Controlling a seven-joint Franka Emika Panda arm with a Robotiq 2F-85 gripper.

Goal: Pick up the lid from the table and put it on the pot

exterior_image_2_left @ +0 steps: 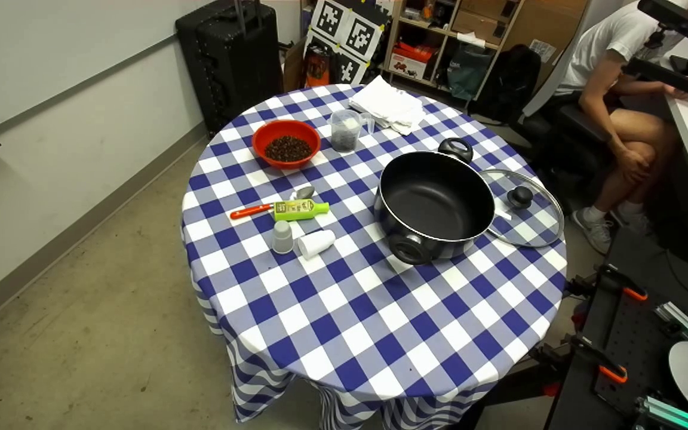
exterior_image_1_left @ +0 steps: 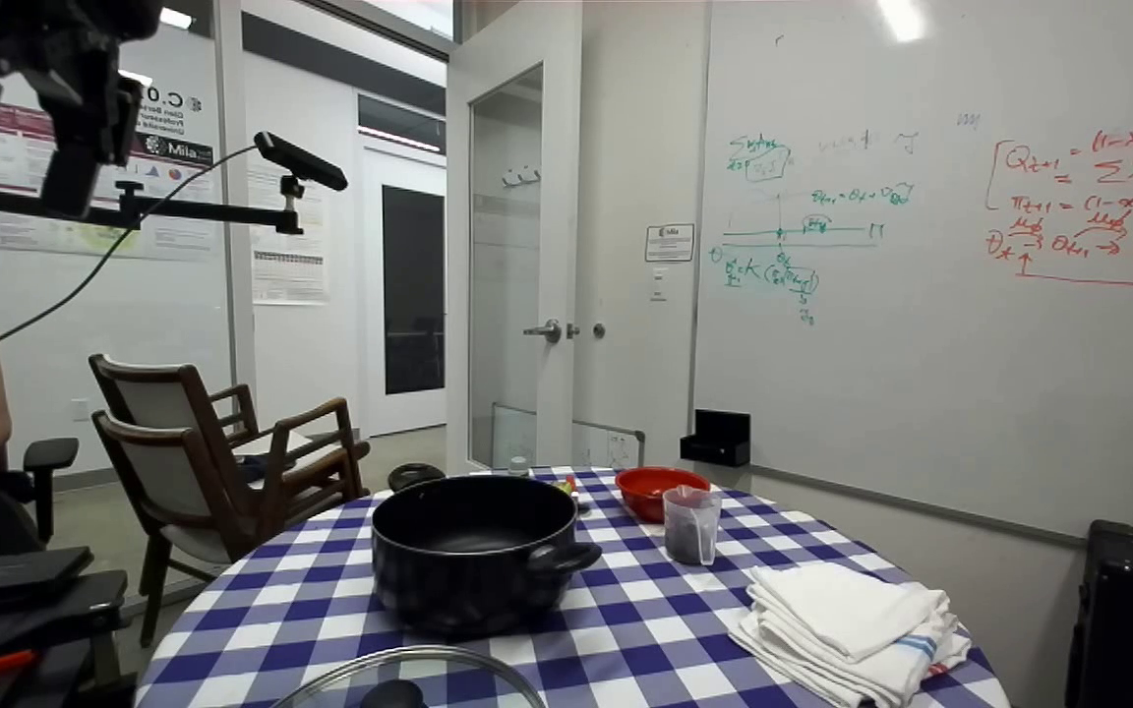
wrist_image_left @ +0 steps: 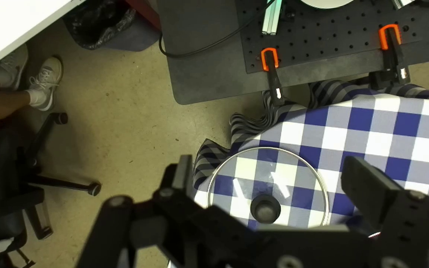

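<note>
On checked cloth (exterior_image_2_left: 320, 316), uncovered pot (exterior_image_1_left: 473, 580), lid (exterior_image_2_left: 521, 200) beside, red bowl (exterior_image_2_left: 287, 128) of dark bits (exterior_image_2_left: 288, 149), gripper (wrist_image_left: 268, 175) wide

The gripper (wrist_image_left: 267, 169) hangs above table (exterior_image_1_left: 291, 600) height. Wrist view: lid (wrist_image_left: 268, 184) on table, below gripper, between its fingers (wrist_image_left: 367, 182). In an exterior view: pot (exterior_image_1_left: 473, 575) on table, below and right of gripper, behind lid; bowl (exterior_image_1_left: 643, 495) farther right, measuring cup (exterior_image_1_left: 690, 531) before it; cloths (exterior_image_1_left: 847, 629) right of both.
</note>
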